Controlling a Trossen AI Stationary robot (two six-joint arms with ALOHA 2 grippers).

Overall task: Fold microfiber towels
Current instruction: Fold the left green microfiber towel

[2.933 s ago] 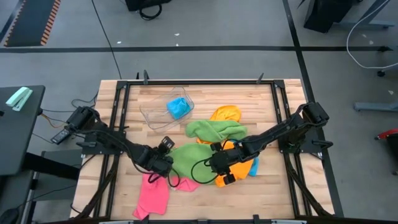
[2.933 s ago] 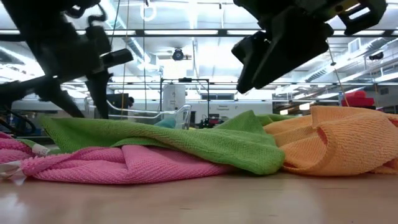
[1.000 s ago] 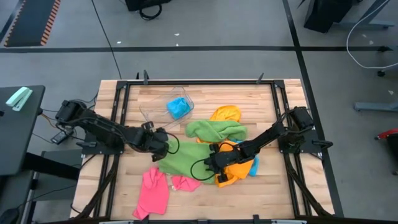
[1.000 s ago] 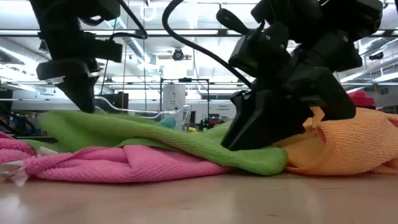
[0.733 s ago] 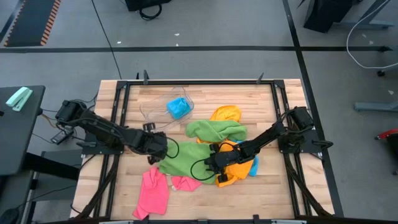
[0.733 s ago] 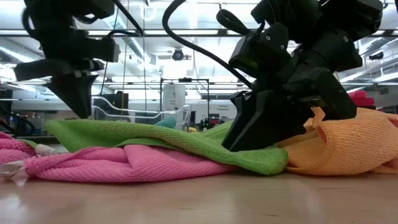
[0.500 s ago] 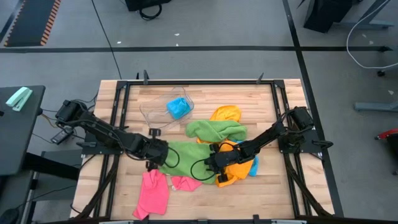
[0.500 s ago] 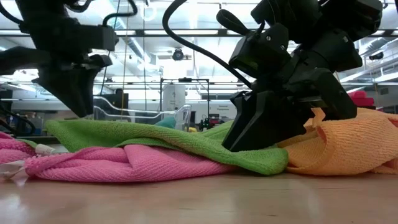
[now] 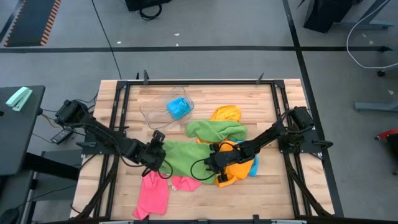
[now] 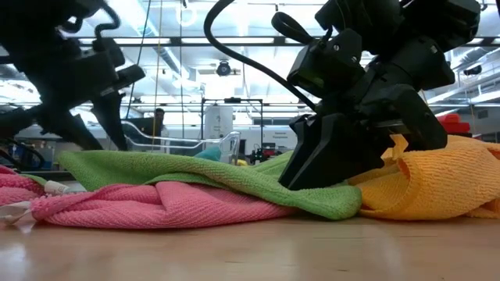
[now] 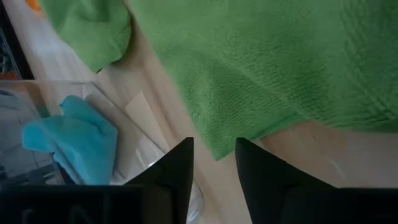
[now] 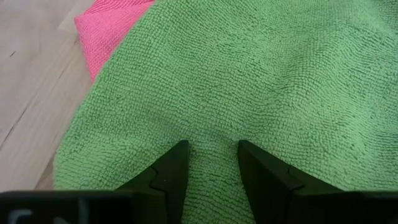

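Right pincer now lower, parted.

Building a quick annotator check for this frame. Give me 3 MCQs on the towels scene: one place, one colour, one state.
1. Where is the sky blue towel?
A. inside the clear tub
B. under the pink towel
C. on the floor

2. What colour is the towel the right gripper presses on?
A. orange
B. green
C. pink

3. How does the left gripper stand?
A. shut on the pink towel
B. open, empty, by the green towel's edge
C. shut on the tub rim

Answers:
1. A: the high view shows it within the tub's walls.
2. B: the right wrist view shows both fingers on the green towel.
3. B: the left wrist view shows a gap between the fingers with the green towel's corner reaching into it.
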